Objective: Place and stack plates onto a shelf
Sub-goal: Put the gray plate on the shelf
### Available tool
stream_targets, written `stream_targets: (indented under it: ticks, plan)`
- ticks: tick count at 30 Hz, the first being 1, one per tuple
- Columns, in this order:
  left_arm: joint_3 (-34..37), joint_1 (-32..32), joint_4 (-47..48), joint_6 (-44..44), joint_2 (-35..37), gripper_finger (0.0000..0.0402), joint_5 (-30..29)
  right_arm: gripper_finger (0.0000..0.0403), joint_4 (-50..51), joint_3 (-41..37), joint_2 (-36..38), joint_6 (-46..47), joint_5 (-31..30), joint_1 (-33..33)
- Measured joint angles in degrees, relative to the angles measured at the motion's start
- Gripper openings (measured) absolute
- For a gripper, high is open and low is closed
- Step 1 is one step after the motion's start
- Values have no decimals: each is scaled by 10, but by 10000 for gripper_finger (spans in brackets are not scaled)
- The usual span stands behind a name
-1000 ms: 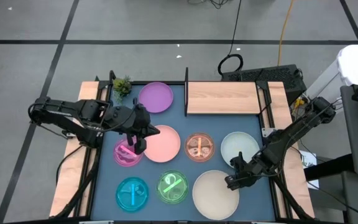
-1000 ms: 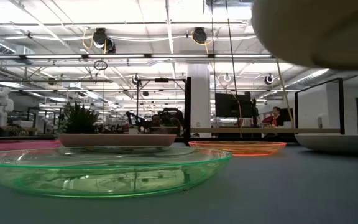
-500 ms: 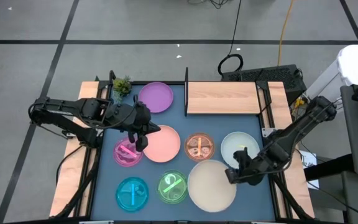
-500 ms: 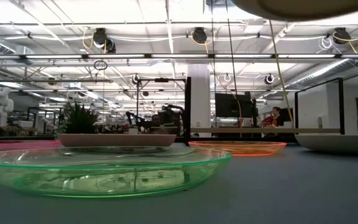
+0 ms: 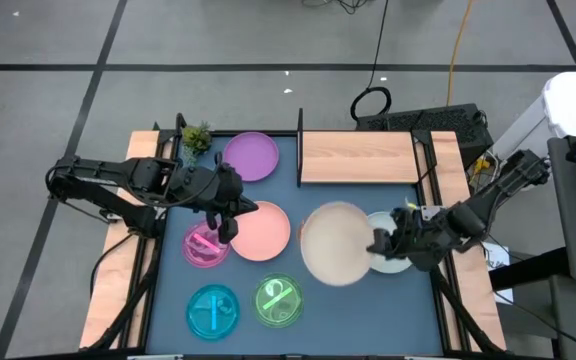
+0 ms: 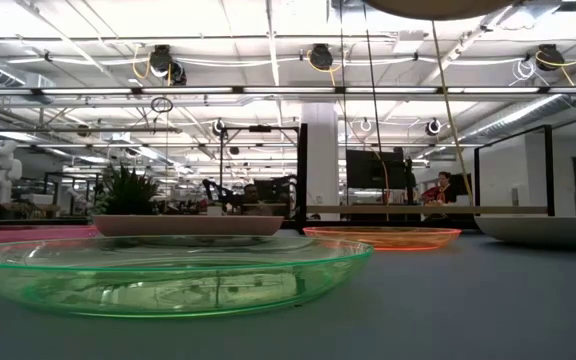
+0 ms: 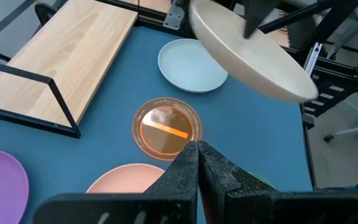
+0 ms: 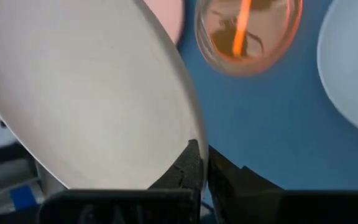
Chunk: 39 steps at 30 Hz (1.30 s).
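From above, the right gripper (image 5: 380, 243) holds the cream plate (image 5: 333, 242) by its rim, lifted over the orange plate (image 5: 300, 232). The shelf (image 5: 358, 157) lies just behind and is bare.

The left wrist view shows the left gripper (image 7: 197, 151) closed and empty above the pink plate (image 7: 126, 177).

The carrying step is in hand; next, the plate must travel over the shelf and come down flat.

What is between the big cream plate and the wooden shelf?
Nothing visible. The right claw holds the cream plate up in the air, above the orange plate and the pale plate. The shelf lies just beyond, bare on top; only its thin black uprights stand at both ends.
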State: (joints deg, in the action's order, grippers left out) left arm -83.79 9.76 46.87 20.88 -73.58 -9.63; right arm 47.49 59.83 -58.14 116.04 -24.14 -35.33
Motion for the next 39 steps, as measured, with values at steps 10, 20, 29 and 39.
stream_targets:
  ticks: [10,20,29,39]
  plan:
    - [0,0,0,2,0,3,0,0,-35,0,47,-118,-115,95]
    - [0,0,0,2,0,3,0,0,-90,-9,81,-154,-252,145]
    - [0,0,-1,2,0,3,0,0,-117,-57,88,-92,-285,177]
    - [0,0,-2,4,0,3,0,0,-125,-115,88,41,-340,195]
